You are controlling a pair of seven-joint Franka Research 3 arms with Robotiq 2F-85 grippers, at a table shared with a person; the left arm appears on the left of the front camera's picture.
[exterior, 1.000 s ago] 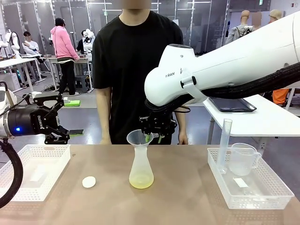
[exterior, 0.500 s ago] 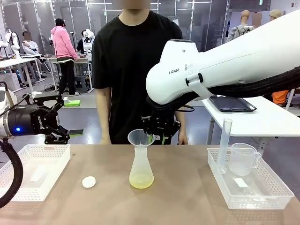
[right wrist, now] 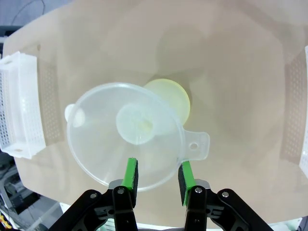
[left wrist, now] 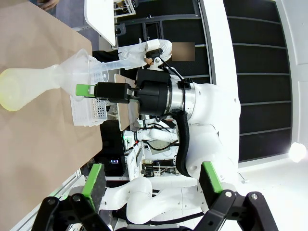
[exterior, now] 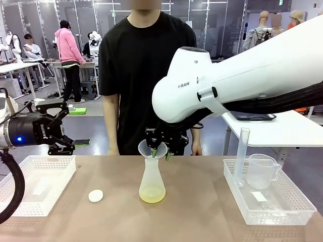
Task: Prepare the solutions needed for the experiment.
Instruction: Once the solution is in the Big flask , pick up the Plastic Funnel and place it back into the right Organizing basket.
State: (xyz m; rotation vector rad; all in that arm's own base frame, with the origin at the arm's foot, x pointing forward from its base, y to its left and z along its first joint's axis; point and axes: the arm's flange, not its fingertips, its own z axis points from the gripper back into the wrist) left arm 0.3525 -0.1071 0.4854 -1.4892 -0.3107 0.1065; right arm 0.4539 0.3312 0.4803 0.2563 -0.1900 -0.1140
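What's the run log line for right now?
left hand open, raised near left tray | right hand at funnel rim, grip unclear | funnel in flask | solution shallow

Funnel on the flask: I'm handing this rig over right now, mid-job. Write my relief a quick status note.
Left gripper: open, holding nothing, raised at the table's left side near the white mesh basket.
Right gripper: fingers apart, straddling the rim of the clear plastic funnel; no clamp visible.
Things: the funnel sits in the neck of the frosted white conical flask at mid-table, with shallow pale yellow-green liquid inside.
Done: some solution is in the flask.
Left: probably grip and lift off the funnel.
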